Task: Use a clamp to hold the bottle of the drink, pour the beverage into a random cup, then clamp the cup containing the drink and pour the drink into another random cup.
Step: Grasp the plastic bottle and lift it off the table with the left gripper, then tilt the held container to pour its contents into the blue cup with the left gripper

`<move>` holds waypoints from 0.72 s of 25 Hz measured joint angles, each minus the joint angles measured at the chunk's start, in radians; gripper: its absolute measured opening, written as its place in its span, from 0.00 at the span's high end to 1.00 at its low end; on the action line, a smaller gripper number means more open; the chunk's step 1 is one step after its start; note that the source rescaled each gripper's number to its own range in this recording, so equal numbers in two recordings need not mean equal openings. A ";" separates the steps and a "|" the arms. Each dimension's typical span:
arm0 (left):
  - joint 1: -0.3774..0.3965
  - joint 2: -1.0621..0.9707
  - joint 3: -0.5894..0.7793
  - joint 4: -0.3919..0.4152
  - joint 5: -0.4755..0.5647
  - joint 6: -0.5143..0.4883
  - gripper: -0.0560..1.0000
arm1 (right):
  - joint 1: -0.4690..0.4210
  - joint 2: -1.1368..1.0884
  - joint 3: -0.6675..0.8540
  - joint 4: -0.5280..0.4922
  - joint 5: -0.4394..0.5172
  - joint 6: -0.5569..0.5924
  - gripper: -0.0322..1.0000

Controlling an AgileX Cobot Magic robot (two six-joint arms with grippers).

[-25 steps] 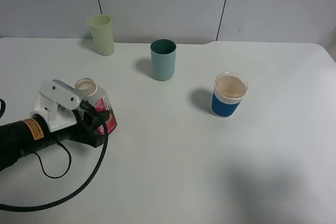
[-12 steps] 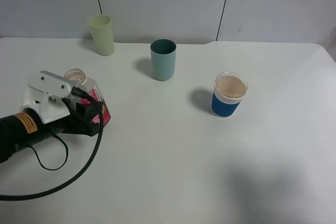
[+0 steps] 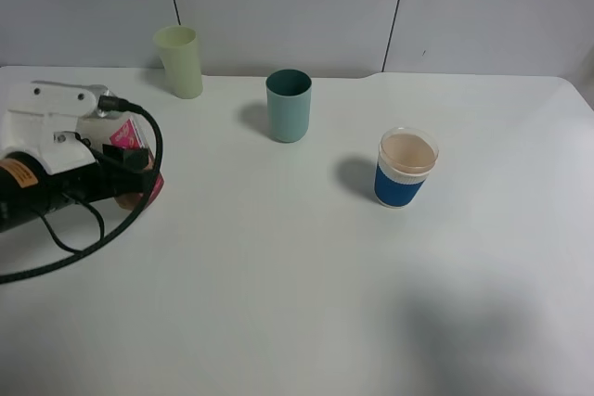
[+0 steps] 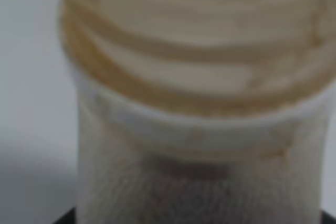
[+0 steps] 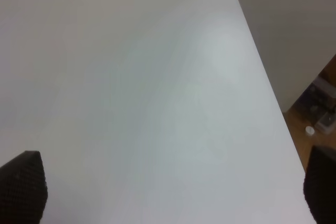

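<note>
My left gripper is shut on the bottle of the drink, near the table's left edge. Only bits of its pink label show past the white wrist housing. Up close in the left wrist view, the bottle's threaded mouth is blurred and stained brown. The blue-sleeved clear cup stands right of centre with pale brown beverage in it. The plain teal cup stands upright at the back centre. Out of the high view, my right gripper hangs open over bare table, its dark fingertips wide apart.
A taller pale yellow-green cup stands at the back left, just beyond the left arm. A black cable loops through the air from that arm's wrist. The right wrist view shows the white table's edge with floor beyond.
The left arm has carried the bottle left and toward the back of the table, away from the cups. The cups have not moved.
</note>
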 joint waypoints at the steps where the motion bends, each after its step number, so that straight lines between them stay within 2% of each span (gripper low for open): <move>1: 0.000 -0.014 -0.033 -0.027 0.051 0.029 0.95 | 0.000 0.000 0.000 0.000 0.000 0.000 0.00; 6: -0.001 -0.035 -0.182 -0.161 0.292 0.179 0.95 | 0.000 0.000 0.000 0.000 0.000 0.000 0.00; 8: -0.013 -0.036 -0.231 -0.226 0.335 0.242 0.95 | 0.000 0.000 0.000 0.000 0.000 0.000 0.00; 10: -0.046 -0.036 -0.268 -0.331 0.346 0.343 0.95 | 0.000 0.000 0.000 0.000 0.000 0.000 0.00; 13: -0.119 -0.033 -0.314 -0.540 0.325 0.570 0.95 | 0.000 0.000 0.000 0.000 0.000 0.000 0.00; 15: -0.180 -0.021 -0.339 -0.728 0.272 0.763 0.95 | 0.000 0.000 0.000 0.000 0.000 0.000 0.00; 18: -0.290 0.017 -0.386 -1.016 0.134 1.089 0.95 | 0.000 0.000 0.000 0.000 0.000 0.000 0.00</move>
